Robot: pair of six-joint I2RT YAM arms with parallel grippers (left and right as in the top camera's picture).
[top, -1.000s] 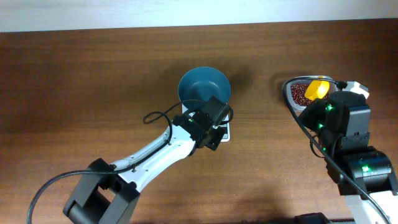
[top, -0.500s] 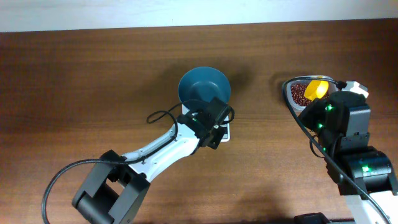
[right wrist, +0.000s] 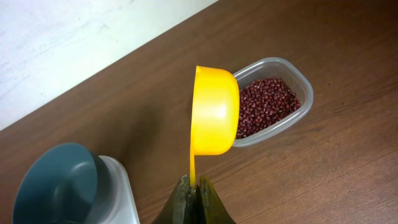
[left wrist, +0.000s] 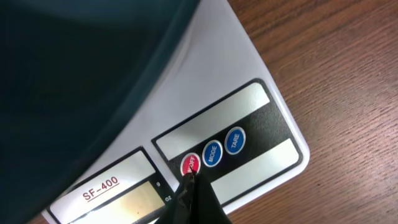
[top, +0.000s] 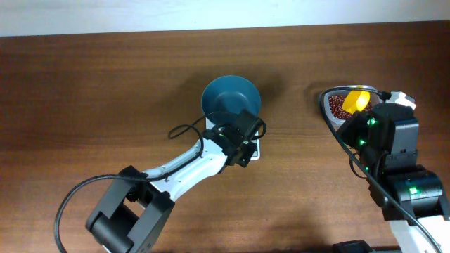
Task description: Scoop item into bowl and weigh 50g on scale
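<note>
While shut L jaws touch red btn [left wrist: 190, 164] near scale [left wrist: 255, 65] edge, R jaws pinch scoop [right wrist: 214, 112], seemingly over tub [right wrist: 309, 93] rim.

One teal bowl [top: 230, 97] on show, and one white scale [left wrist: 211, 81]. That scale carries one grey display [left wrist: 124, 202] and three round buttons: one red button [left wrist: 190, 164], then two blue, the MODE button [left wrist: 212, 153] and the TARE button [left wrist: 234, 140]. One clear plastic tub [right wrist: 306, 93], one yellow scoop [right wrist: 214, 112], and reddish-brown beans [right wrist: 267, 106] heaped past counting, likely hundreds. Two arms, the left arm [top: 183, 169] and the right arm [top: 397, 161], and one wooden table [top: 105, 91].
</note>
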